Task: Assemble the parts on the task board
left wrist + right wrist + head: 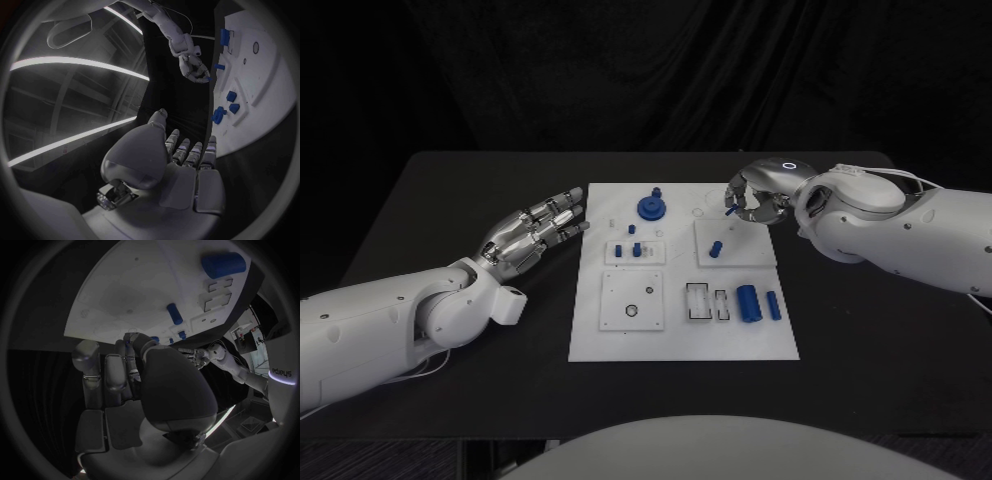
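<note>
Task board (pixel 682 340): white plate, table centre. Left hand (pixel 538 232): just off board's left edge, fingers spread, holding nothing. Right hand (pixel 759 198): over board's far right corner, fingers curled in; holding a small blue peg. Blue cylinder (pixel 749 301): lying on board's right side. Blue round part (pixel 652 208): board's far edge.

A black tabletop (pixel 459 200) carries everything. Behind it hangs a dark curtain (pixel 646 70), falling in soft vertical folds across the whole background.
</note>
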{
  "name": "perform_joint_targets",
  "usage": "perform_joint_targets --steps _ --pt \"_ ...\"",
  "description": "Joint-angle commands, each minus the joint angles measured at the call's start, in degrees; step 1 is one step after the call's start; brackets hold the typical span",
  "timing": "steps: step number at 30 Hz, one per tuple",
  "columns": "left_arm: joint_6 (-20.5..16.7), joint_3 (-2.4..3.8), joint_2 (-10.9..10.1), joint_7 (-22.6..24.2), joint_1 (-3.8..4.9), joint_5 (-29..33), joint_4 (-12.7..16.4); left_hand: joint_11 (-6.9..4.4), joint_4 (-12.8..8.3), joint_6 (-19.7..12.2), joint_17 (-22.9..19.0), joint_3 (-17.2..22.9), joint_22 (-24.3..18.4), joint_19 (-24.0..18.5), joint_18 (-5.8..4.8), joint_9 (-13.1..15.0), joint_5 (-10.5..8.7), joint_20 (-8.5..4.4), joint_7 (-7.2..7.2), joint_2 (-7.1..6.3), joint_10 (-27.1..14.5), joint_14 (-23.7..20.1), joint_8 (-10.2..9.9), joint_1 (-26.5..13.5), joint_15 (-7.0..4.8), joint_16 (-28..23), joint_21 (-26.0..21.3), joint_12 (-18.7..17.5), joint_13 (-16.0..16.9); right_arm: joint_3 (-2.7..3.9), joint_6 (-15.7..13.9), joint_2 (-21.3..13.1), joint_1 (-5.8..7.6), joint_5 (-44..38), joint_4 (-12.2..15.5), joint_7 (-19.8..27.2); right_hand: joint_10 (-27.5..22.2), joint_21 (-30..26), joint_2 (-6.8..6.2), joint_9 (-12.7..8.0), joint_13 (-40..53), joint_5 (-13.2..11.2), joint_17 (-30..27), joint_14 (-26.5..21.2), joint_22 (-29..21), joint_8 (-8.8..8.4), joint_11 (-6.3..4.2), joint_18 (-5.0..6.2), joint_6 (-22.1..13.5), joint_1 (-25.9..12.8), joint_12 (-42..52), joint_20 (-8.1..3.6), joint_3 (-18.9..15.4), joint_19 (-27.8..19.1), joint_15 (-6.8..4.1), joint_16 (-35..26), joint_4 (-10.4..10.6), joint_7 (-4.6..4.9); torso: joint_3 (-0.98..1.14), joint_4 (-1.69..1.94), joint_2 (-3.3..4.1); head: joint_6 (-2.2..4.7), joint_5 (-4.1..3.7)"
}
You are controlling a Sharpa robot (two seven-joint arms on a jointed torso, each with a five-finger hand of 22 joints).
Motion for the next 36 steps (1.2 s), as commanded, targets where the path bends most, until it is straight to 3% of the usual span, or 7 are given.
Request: perform_joint_targets --steps 1,9,16,20,32,36 --pt "0.69 0.05 0.13 6.57 -0.08 0.38 0.08 0.5 -0.4 0.09 0.06 -0.07 -0.05 -0.05 1.18 0.11 0.2 0.39 0.48 0.03 0.09 -0.07 0.2 0.52 0.47 0.23 0.3 0.0 0.1 0.03 -0.58 -0.34 0.99 -0.2 0.88 -1.02 0.37 -0.19 0.03 0.18 -0.02 -0.54 -0.19 0.23 6.45 0.19 0.12 -1.04 0.36 -0.66 -0.31 0.17 -0.17 0.25 0.0 -0.11 0.21 0.09 0.0 0.0 0.06 -0.01 0.1" --pt "0.75 0.05 0.14 6.41 -0.09 0.38 0.11 0.52 -0.43 0.09 0.06 -0.06 -0.04 -0.03 1.19 0.11 0.2 0.42 0.47 0.04 0.12 -0.05 0.2 0.51 0.48 0.24 0.3 0.03 0.1 0.03 0.77 -1.89 2.8 -0.2 5.87 -2.42 0.34 -0.49 -0.05 0.41 -0.25 -1.31 -0.33 0.15 6.36 0.29 0.16 -1.0 0.26 -0.93 -0.75 0.23 -0.26 0.11 0.09 -0.25 0.42 0.1 -0.06 0.07 0.07 -0.01 0.84" --pt "0.88 0.05 0.29 6.39 -0.11 0.38 -0.12 0.59 -0.49 0.05 0.06 -0.03 -0.07 -0.02 1.21 0.11 0.2 0.5 0.45 0.07 0.14 -0.06 0.19 0.47 0.53 0.24 0.31 0.05 0.11 0.02 3.16 -1.68 2.94 -3.56 11.57 -3.56 0.26 0.26 -0.14 0.48 -0.44 -1.49 0.4 0.54 6.54 0.21 0.25 -1.13 0.08 -0.85 -1.09 0.27 -0.18 0.39 0.13 0.51 0.37 0.15 -0.09 0.11 0.05 -0.01 1.28" --pt "1.01 0.05 0.41 6.34 -0.16 0.38 -0.22 0.65 -0.52 -0.01 0.05 0.03 -0.05 0.0 1.24 0.1 0.22 0.56 0.44 0.17 0.13 -0.08 0.18 0.43 0.55 0.23 0.32 0.05 0.11 0.01 5.69 -0.45 2.81 -7.91 14.46 -4.72 0.36 1.09 -0.49 0.47 -0.92 -2.62 0.83 0.94 6.72 -0.19 0.26 -1.17 -0.31 -1.03 -1.95 0.01 -0.15 0.78 -0.43 1.06 0.41 -0.04 -0.09 0.03 0.05 -0.01 1.81" --pt "1.2 0.05 0.64 6.07 -0.23 0.38 -0.38 0.7 -0.58 -0.08 0.05 0.11 -0.12 0.0 1.28 0.09 0.26 0.62 0.42 0.29 0.13 -0.06 0.16 0.39 0.58 0.24 0.32 0.06 0.11 0.0 8.85 3.98 1.47 -14.02 16.37 -4.8 0.92 0.75 -0.62 0.59 -1.2 -3.85 0.54 0.78 6.63 -0.27 0.06 -1.13 0.17 -0.89 -2.48 -0.18 -0.02 0.66 -0.59 0.8 0.25 -0.25 0.01 0.09 0.05 -0.01 3.41" --pt "1.37 0.05 0.84 5.99 -0.26 0.38 -0.49 0.72 -0.65 -0.1 0.06 0.21 -0.14 0.02 1.32 0.09 0.34 0.7 0.45 0.43 0.12 -0.05 0.15 0.37 0.62 0.24 0.32 0.05 0.1 0.0 9.72 5.59 0.82 -15.68 16.46 -4.5 1.51 0.28 -0.76 0.51 -1.09 -3.91 0.18 0.53 6.52 -0.54 -0.15 -1.05 0.22 -0.83 -2.3 -0.25 0.05 0.43 -0.69 0.43 0.14 -0.45 -0.11 0.16 0.04 -0.01 4.34"
